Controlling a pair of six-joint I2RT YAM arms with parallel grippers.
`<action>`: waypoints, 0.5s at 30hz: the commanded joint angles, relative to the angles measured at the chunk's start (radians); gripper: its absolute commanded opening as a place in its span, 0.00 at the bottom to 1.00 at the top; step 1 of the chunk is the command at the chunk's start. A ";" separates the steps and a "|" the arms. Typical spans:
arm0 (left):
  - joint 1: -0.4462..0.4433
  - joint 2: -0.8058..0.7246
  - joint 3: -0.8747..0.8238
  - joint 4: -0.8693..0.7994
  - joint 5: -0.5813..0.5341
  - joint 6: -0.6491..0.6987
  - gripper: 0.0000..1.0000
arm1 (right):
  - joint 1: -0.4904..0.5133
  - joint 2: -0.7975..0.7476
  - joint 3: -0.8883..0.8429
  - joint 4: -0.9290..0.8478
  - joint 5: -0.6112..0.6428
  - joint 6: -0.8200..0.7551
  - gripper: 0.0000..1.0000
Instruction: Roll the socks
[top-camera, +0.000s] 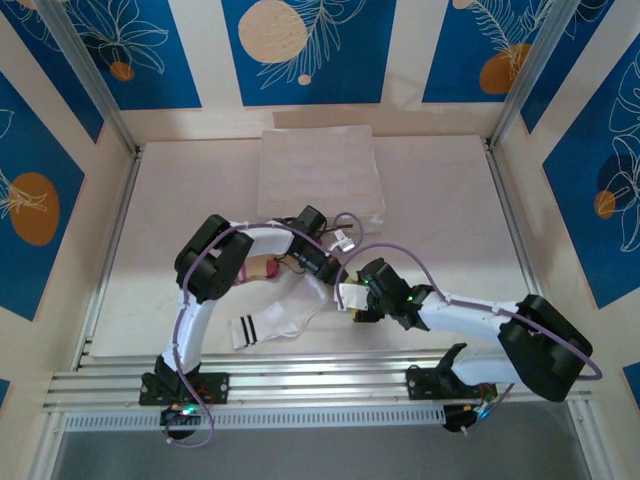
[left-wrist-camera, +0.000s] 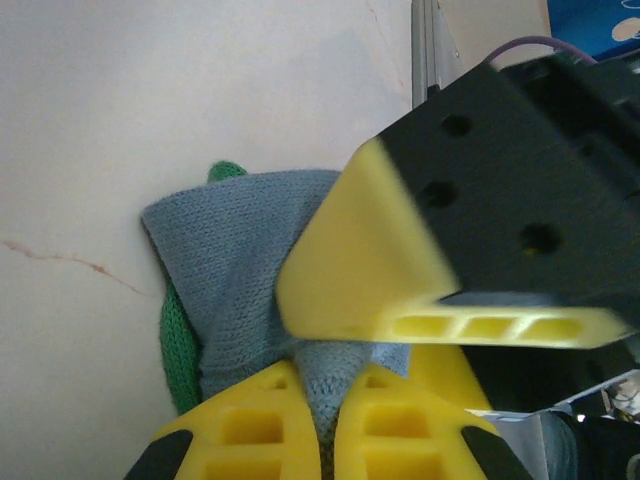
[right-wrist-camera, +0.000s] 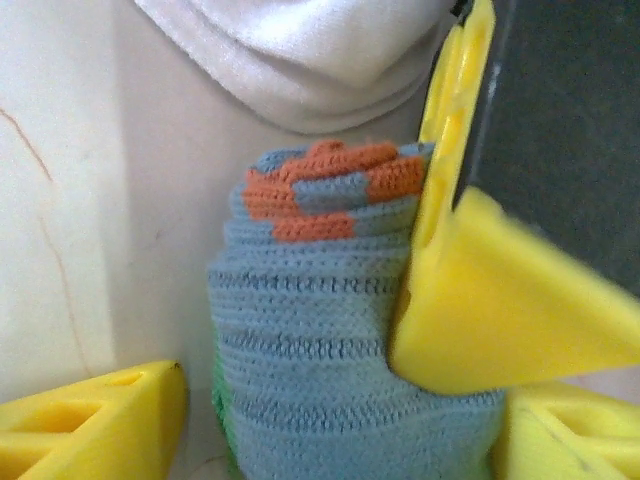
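Bases of two robot arms sit at the near edge of a pale surface (top-camera: 150, 300), seen from above. Just beyond them, left of centre, the white sock (top-camera: 262, 327) lies flat, its black-striped cuff pointing left. Both arms bend inward and meet just past it, near the middle of the surface.

The left end effector (left-wrist-camera: 320, 390) is pinched narrow on the grey sock (left-wrist-camera: 240, 260). Its wrist camera shows two yellow fingers (left-wrist-camera: 195, 435) pressed together with a fold of grey knit caught between them (a strip of green edging runs along the sock's left side).

The right end effector (right-wrist-camera: 340, 400) stands wide around the same sock. Its wrist camera shows the sock as a tight grey roll with an orange end at the top. The pad at the lower left of that view sits apart from the roll, with bare surface between them. Whether the opposite pad touches the roll cannot be told, because a yellow finger of the left end effector presses on the roll's right side in front of it.

A little farther back, under the left arm, the tan sock (top-camera: 262, 268) lies partly hidden, a touch of maroon showing. Farthest away, the clear plastic box (top-camera: 320, 180) rests near the back wall.
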 joint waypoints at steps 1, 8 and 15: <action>0.009 0.050 -0.001 -0.094 -0.021 -0.006 0.03 | 0.012 0.080 0.028 -0.001 0.011 -0.010 0.67; 0.021 -0.005 -0.017 -0.072 -0.022 -0.004 0.22 | 0.066 0.171 0.055 0.011 0.101 0.036 0.07; 0.053 -0.187 -0.091 0.085 -0.037 -0.006 0.44 | 0.066 -0.031 0.055 -0.048 0.032 0.251 0.00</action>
